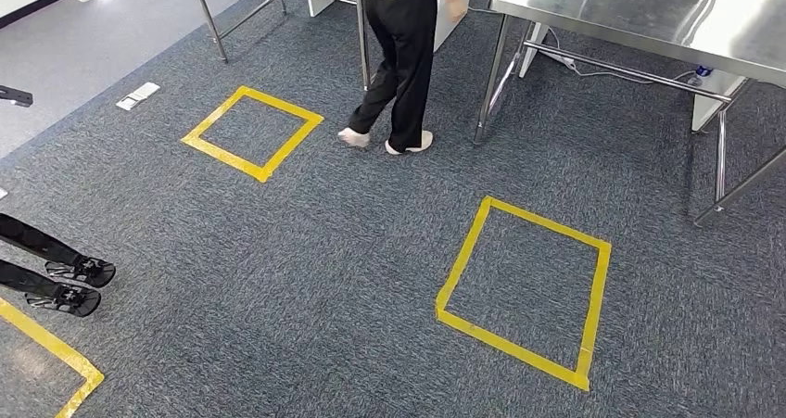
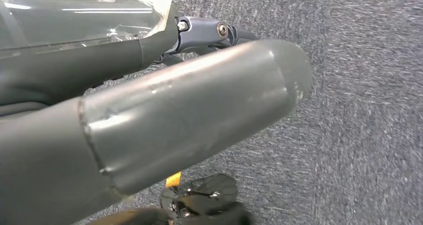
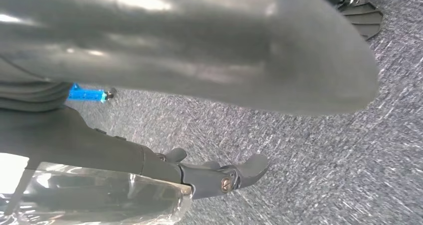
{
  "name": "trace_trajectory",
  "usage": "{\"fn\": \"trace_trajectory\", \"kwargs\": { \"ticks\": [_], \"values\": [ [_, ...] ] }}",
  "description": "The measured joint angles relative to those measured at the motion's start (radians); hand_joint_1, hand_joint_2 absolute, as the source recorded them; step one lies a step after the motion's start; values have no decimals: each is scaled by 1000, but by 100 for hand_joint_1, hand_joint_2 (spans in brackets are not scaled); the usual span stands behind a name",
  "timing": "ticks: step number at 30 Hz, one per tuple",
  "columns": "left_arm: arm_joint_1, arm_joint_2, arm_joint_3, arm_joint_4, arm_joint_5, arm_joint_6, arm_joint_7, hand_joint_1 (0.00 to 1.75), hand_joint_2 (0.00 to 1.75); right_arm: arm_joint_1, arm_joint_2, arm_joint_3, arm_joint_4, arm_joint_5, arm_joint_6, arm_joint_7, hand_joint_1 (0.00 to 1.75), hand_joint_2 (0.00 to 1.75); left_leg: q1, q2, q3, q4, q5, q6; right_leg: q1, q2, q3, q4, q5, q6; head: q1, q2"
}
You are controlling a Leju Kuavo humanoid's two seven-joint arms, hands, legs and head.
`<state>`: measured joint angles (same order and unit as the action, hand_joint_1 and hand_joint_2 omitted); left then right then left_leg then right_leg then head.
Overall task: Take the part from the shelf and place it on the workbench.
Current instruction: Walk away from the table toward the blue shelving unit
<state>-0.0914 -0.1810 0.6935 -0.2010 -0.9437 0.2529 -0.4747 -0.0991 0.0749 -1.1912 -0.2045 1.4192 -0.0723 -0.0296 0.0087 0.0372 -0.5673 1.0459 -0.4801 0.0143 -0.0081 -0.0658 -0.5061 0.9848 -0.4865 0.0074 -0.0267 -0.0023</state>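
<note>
A steel workbench (image 1: 649, 10) stands at the upper right of the head view, its top bare where I can see it. In the left wrist view my left hand (image 2: 189, 110) hangs over grey carpet, its thick grey thumb stretched out and its dark fingers (image 2: 219, 33) apart from it, holding nothing. My right hand (image 3: 199, 60) hangs the same way in the right wrist view, with its dark fingers (image 3: 234, 175) extended and nothing between them and the thumb.
A person (image 1: 399, 57) in black trousers walks between the workbench and another steel table leg (image 1: 209, 15). Three yellow tape squares (image 1: 250, 131) (image 1: 524, 288) mark the carpet. Two dark legs with black shoes (image 1: 74, 284) are at the left edge. A small blue object (image 3: 87, 94) lies on the floor.
</note>
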Motion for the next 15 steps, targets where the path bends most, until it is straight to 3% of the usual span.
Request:
{"fn": "trace_trajectory", "kwargs": {
  "ticks": [1,3,5,7,9,10,11,13,15],
  "values": [
    [-3,-2,-7,0,-18,-6,13,0,0,-23,-3,-1,0,-13,10,18,0,0,-4,9,10,-28,7,6,4,-4,-2,1,1,5,1,0],
    [-15,-6,-30,0,-62,-25,47,0,0,-108,-10,-5,0,-44,43,94,0,0,-12,4,1,-35,14,21,8,-7,-10,1,7,18,2,0],
    [-32,-13,-52,0,-83,-37,67,0,0,-212,-19,-7,0,-55,73,174,0,0,-14,-1,-3,-43,27,39,5,6,-29,22,-1,27,2,0],
    [-44,-20,-63,0,-81,-37,72,0,0,-284,-25,-7,-1,-54,85,203,0,0,-12,-15,-7,-49,40,55,0,34,-70,111,-47,25,4,0],
    [-47,-22,-69,0,-79,-35,72,0,0,-315,-30,-7,-2,-54,86,200,0,0,-13,-40,-13,-49,47,61,-1,52,-127,249,-104,22,6,0],
    [-45,-23,-71,0,-78,-34,72,0,0,-321,-33,-7,-2,-56,85,196,0,0,-14,-55,-16,-48,49,61,-1,56,-145,294,-117,25,6,0],
    [-43,-24,-72,0,-78,-33,72,0,0,-323,-35,-7,-2,-58,85,190,0,0,-15,-69,-18,-48,51,60,-1,58,-147,302,-114,30,7,0],
    [-41,-27,-77,0,-80,-33,73,0,0,-326,-37,-7,-2,-64,85,179,0,0,-16,-93,-19,-47,55,56,-1,68,-97,198,-65,43,7,0],
    [-43,-30,-83,0,-83,-36,76,0,0,-332,-40,-7,-3,-70,85,170,0,0,-19,-110,-22,-44,58,51,0,97,-37,57,-15,44,7,0]
  ]
}}
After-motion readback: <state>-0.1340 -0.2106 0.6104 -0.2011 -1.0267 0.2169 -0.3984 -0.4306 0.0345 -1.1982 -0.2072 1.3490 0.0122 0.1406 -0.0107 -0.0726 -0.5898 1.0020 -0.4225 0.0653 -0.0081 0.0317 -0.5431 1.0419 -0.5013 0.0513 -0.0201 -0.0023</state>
